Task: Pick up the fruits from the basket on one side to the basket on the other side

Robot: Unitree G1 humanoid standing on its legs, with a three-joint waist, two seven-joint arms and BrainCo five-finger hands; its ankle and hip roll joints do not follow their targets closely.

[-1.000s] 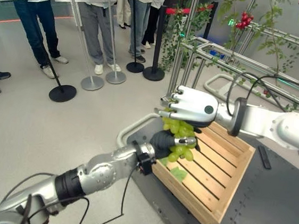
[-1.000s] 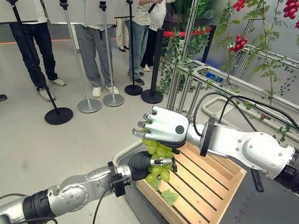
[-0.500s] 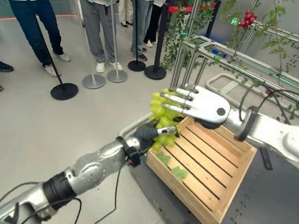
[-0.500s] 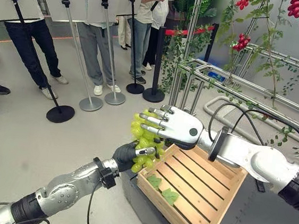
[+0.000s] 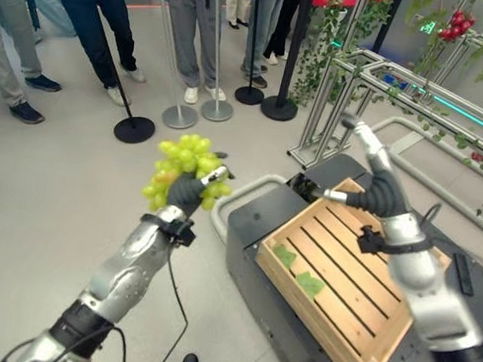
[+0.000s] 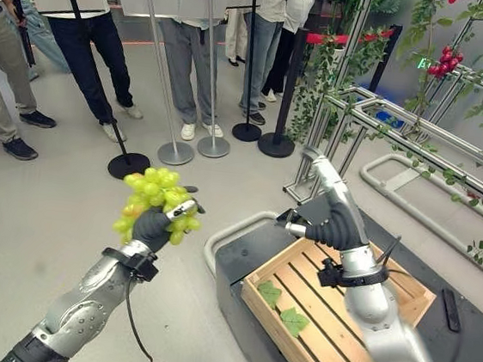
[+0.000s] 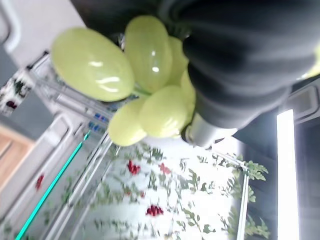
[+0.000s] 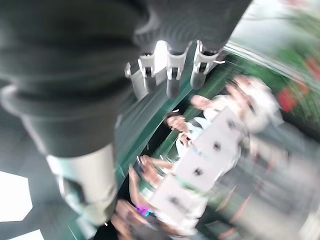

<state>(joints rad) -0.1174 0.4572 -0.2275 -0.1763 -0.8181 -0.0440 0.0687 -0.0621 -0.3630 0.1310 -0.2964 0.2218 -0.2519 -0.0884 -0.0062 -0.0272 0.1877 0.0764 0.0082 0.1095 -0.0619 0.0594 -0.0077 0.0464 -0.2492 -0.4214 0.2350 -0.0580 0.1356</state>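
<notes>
- Grey floor (image 5: 39,212) with stanchions and onlookers lies at our left.
- We judge this the carry step: left hand (image 5: 186,194) curled round the grapes (image 5: 183,159), held high beside the crate (image 5: 343,287).
- Right hand (image 5: 371,182), fingers straight, above the crate (two leaves left inside).
- Next: find the other basket.

1. A bunch of green grapes (image 5: 184,168), plump, oval and glossy, is held up in the air at about nine o'clock from the crate, over the grey floor.
2. A wooden slatted crate (image 5: 347,283) serves as a basket, sitting level on a dark platform, with two green leaves (image 5: 298,272) lying flat inside near its nine o'clock corner.
</notes>
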